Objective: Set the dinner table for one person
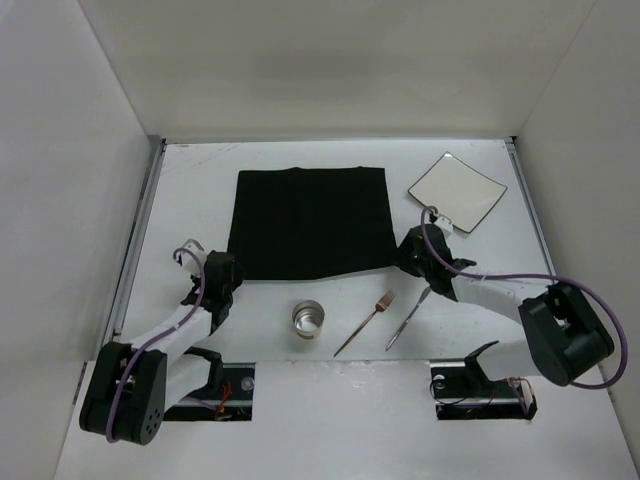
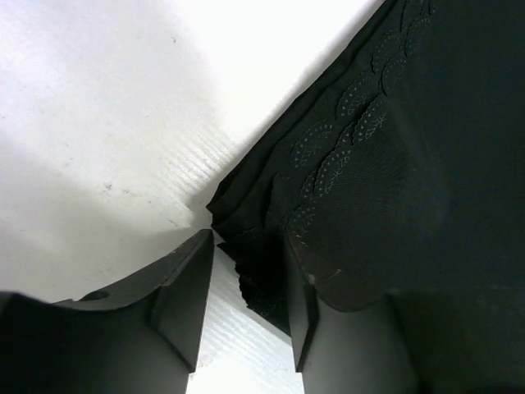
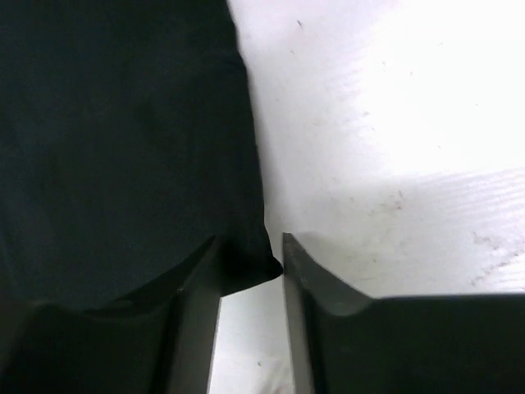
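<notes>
Left end effector (image 2: 248, 242) and right end effector (image 3: 250, 240) each sit part open at a near corner of the black mat (image 1: 308, 222), cloth loose between the jaws, nothing pinched (mat step looks done to me). Mat's flat, mid worktop (image 1: 200, 170). Next I'd guess: lift clear, then fetch the plate (image 1: 458, 190) from far right.

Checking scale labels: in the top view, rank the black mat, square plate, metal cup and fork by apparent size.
1. black mat
2. square plate
3. fork and metal cup: no clear ranking; the fork is longer but thin, the cup wider.
</notes>
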`<state>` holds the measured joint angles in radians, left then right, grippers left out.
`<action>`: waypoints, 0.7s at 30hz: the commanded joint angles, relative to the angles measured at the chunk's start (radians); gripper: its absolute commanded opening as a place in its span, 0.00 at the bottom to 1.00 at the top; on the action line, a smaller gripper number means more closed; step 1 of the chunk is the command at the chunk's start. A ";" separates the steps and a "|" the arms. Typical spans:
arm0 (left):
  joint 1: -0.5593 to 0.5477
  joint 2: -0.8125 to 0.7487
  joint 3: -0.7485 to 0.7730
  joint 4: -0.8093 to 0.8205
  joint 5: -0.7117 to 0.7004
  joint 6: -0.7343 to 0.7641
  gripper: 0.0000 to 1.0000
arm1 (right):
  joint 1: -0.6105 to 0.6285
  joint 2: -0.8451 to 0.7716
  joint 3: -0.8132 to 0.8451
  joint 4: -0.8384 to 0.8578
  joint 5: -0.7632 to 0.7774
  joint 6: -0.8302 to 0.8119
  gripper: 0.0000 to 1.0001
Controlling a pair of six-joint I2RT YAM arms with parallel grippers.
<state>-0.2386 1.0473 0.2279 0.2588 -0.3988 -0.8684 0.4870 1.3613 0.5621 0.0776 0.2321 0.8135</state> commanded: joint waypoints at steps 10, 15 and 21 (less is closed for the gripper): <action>0.003 0.039 0.028 0.073 0.034 0.003 0.16 | -0.032 -0.088 0.018 -0.058 -0.017 -0.037 0.55; -0.003 0.059 0.028 0.086 0.028 -0.001 0.13 | -0.057 -0.002 0.025 0.000 -0.137 -0.027 0.40; -0.046 0.167 0.054 0.164 0.032 -0.030 0.11 | -0.162 0.041 0.012 0.093 -0.202 0.007 0.15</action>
<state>-0.2588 1.1687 0.2440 0.3737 -0.3782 -0.8803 0.3687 1.3972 0.5602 0.0795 0.0696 0.8043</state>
